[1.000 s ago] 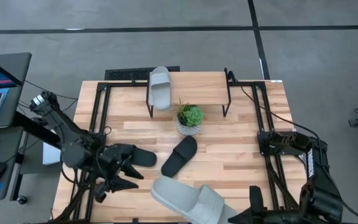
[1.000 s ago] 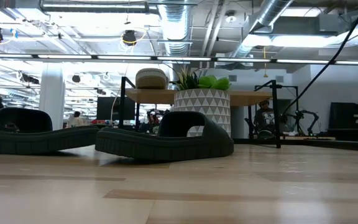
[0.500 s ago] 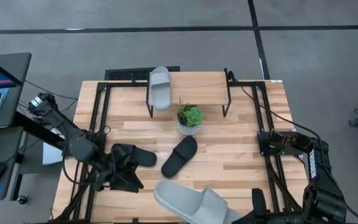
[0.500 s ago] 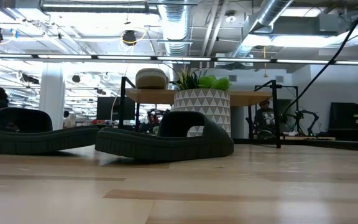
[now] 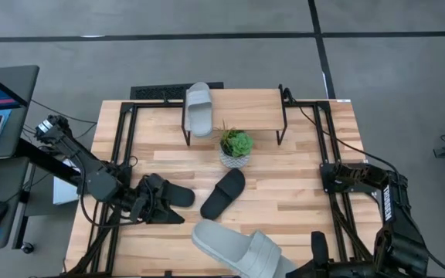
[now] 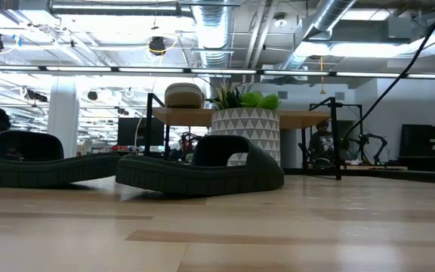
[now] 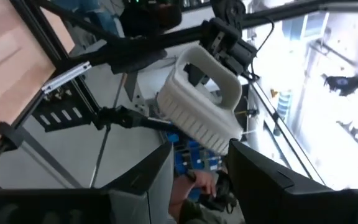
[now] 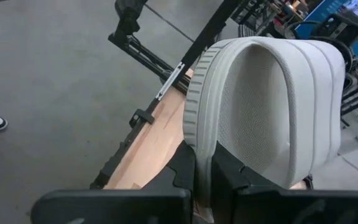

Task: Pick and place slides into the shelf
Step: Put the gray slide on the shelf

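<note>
Fingers of my right gripper point(image 8: 204, 171) stay pinched on a grey slide point(image 5: 234, 247) above the worktop's near edge, while my half-open, empty left gripper point(image 5: 157, 207) has swung back beside a black slide point(image 5: 168, 193), shelf point(image 5: 242, 104) next.

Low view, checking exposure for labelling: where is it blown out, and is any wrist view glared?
Low view: ceiling lights wash out the background, so the black slides read as dark silhouettes. Left wrist view: strong glare at one side. Right wrist view: evenly lit grey slide.
</note>
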